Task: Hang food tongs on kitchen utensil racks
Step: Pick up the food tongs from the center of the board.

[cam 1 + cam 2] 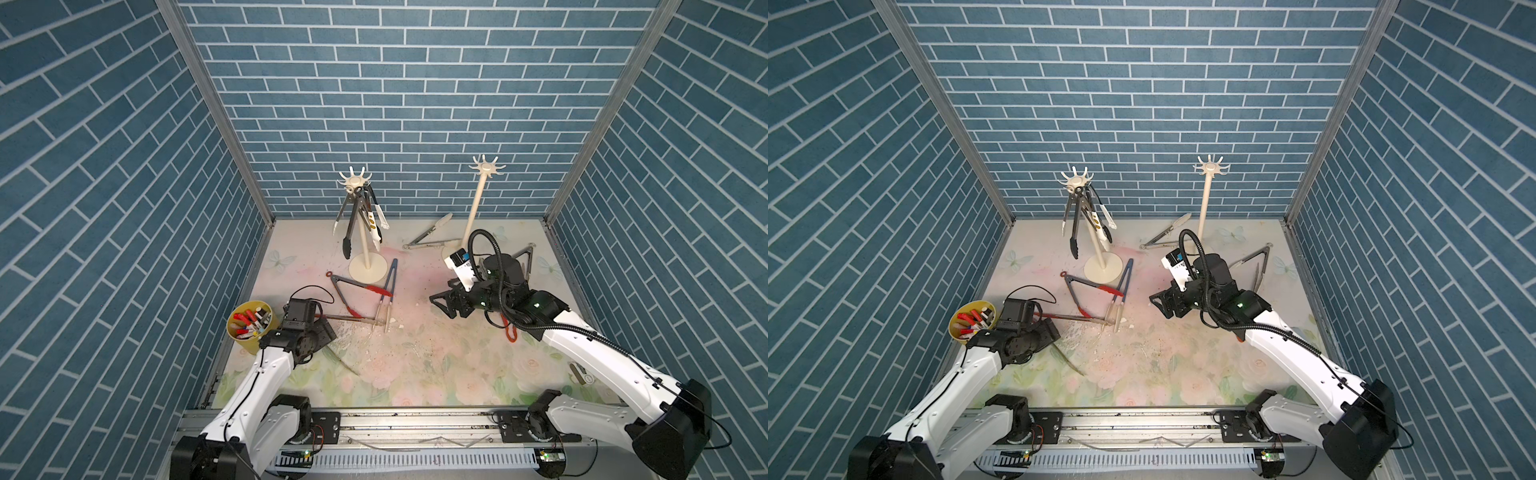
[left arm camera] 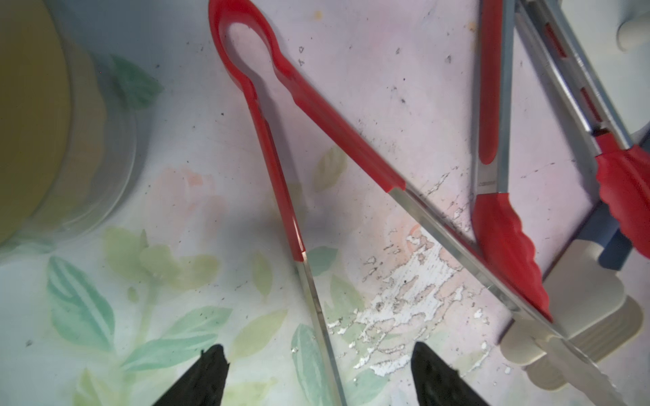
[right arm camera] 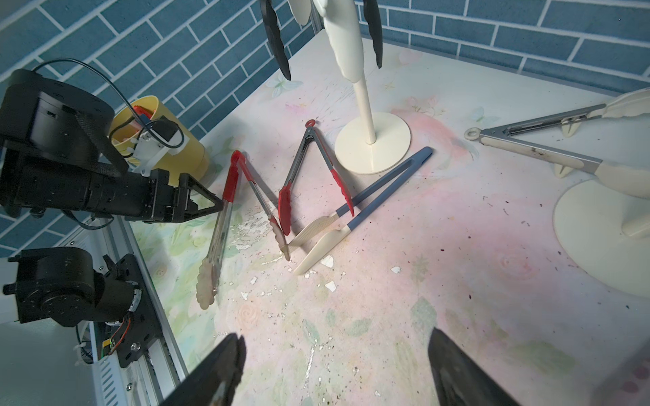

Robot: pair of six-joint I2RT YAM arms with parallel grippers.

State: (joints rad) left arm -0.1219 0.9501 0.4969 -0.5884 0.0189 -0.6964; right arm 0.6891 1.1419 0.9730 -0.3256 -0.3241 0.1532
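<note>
Red-handled food tongs [image 2: 337,130] lie spread on the floral mat beside the yellow cup. My left gripper [image 2: 318,346] is low over them and open, its jaws on either side of one bare metal arm [image 2: 313,298] with a gap on each side. My right gripper [image 3: 336,334] hovers open above bare mat with nothing between its fingers; in a top view it [image 1: 441,307] is right of centre. The left utensil rack [image 1: 357,183] carries several hanging tongs. The right rack [image 1: 486,168] has bare hooks.
Red-tipped tongs [image 1: 357,286] and blue-handled tongs [image 1: 390,291] lie crossed by the left rack's base [image 1: 368,268]. Cream tongs [image 1: 428,237] lie near the right rack; another pair [image 1: 528,257] lies behind my right arm. A yellow cup [image 1: 249,328] of markers stands at the left edge.
</note>
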